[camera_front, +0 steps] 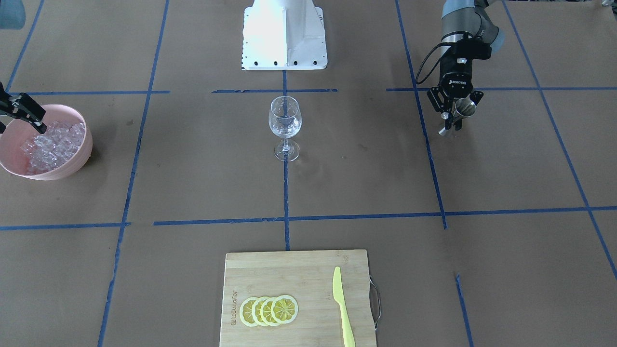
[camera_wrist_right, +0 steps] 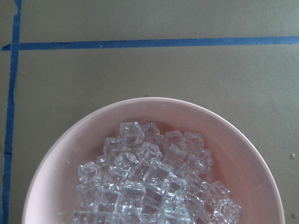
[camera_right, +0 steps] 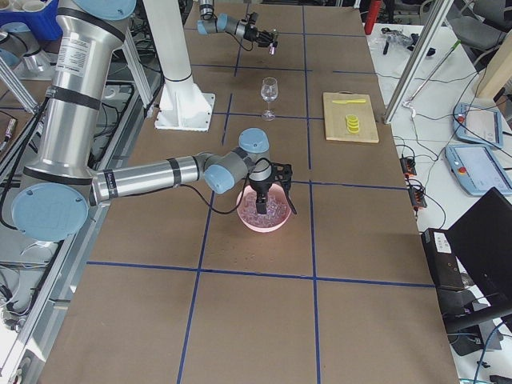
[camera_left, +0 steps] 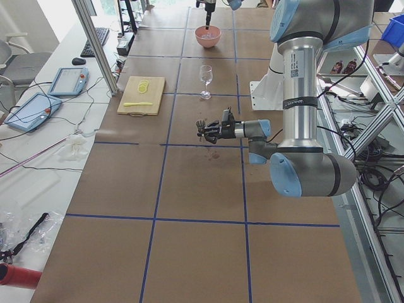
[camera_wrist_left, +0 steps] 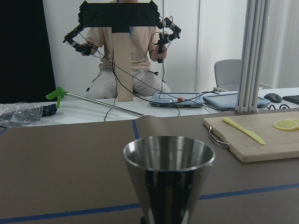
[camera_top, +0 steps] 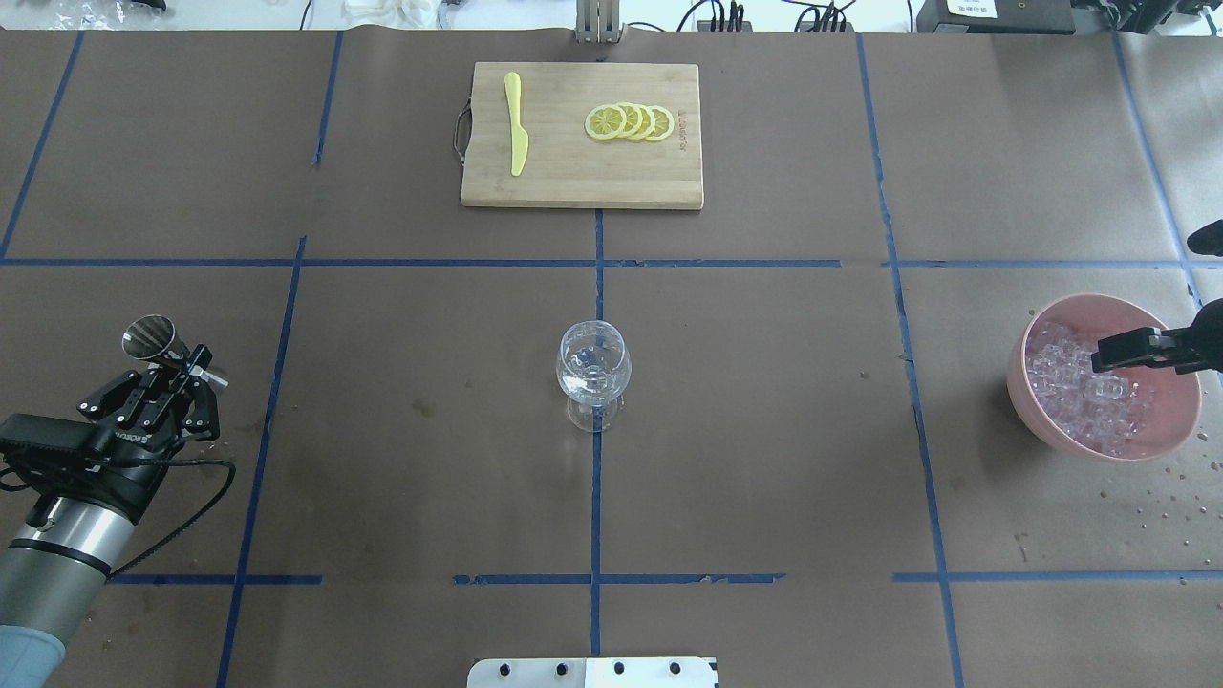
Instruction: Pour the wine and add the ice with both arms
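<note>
Left gripper [camera_top: 180,371] clamped on jigger [camera_top: 150,335], well to left of glass [camera_top: 593,368], slightly nearer robot. Jigger upright, contents not visible.
Glass upright. Something glints low inside, wine or not, cannot tell. Clear ice cubes in it.
Level with glass, well to right: bowl [camera_top: 1089,441] heaped with ice [camera_top: 1084,387]. Right gripper [camera_right: 275,206] hangs over pile, fingers apart, nothing held.
Beyond glass: board [camera_top: 573,177] with lemon slices [camera_top: 631,121] and knife [camera_top: 516,124].
Judgement: pour unconfirmed. Ice step under way, some cubes already in glass.
</note>
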